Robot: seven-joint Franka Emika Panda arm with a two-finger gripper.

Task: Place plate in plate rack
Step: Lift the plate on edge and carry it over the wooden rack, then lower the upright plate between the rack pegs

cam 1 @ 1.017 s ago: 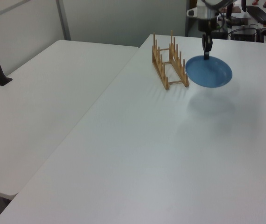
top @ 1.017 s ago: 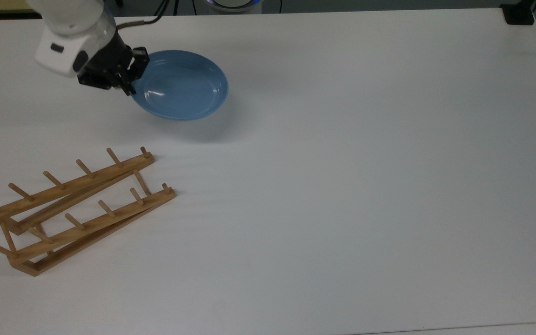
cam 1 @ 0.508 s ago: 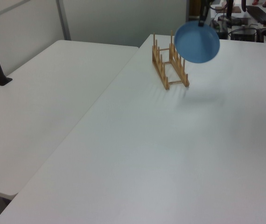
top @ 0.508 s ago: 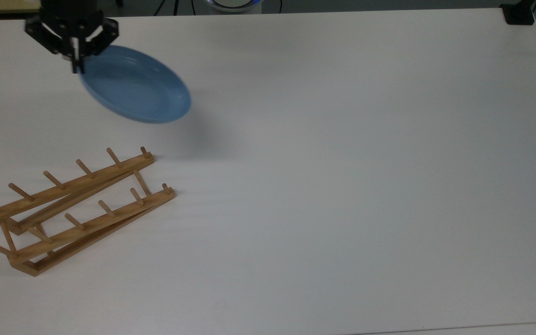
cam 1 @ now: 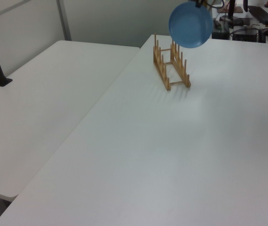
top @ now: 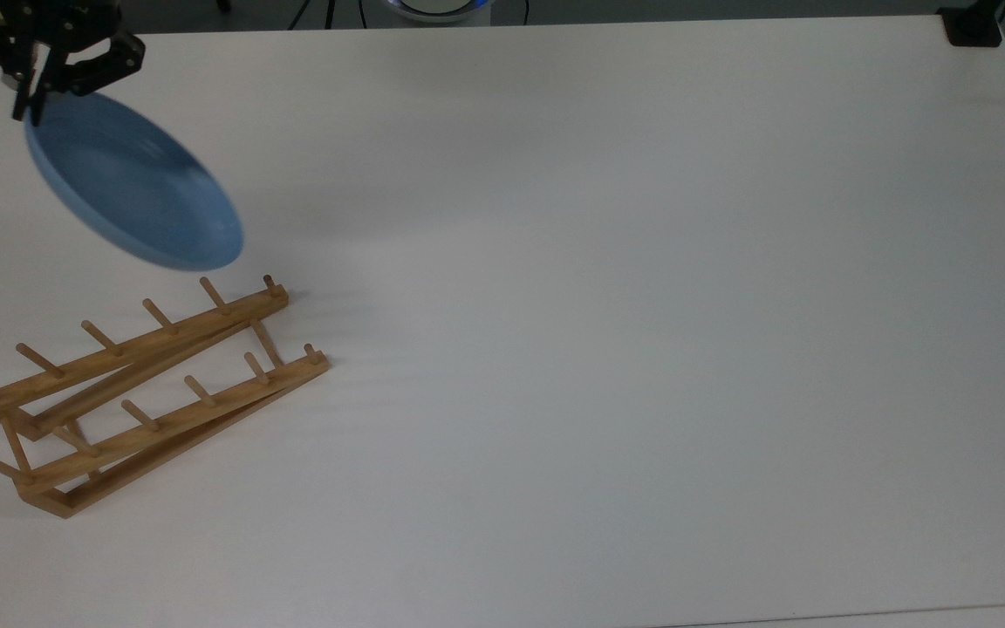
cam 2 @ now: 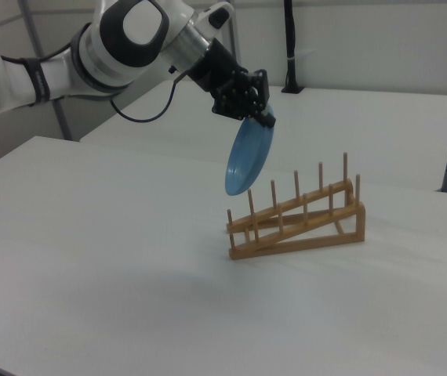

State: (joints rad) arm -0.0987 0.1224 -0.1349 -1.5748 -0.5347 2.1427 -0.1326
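Right view, pincer (cam 2: 264, 117) clamped on plate (cam 2: 248, 159) rim, plate hanging below, above plate rack (cam 2: 298, 219)

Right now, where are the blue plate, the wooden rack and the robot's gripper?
plate (cam 2: 247, 160), right view, middle of its blue face.
rack (cam 2: 302, 239), right view, its near sloping rail.
gripper (cam 2: 267, 119), right view, tips clamped on the plate's top rim.

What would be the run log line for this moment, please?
gripper: shut on plate | plate: lifted, tilted near vertical, above table | plate rack: on table, holds nothing | plate not yet in rack
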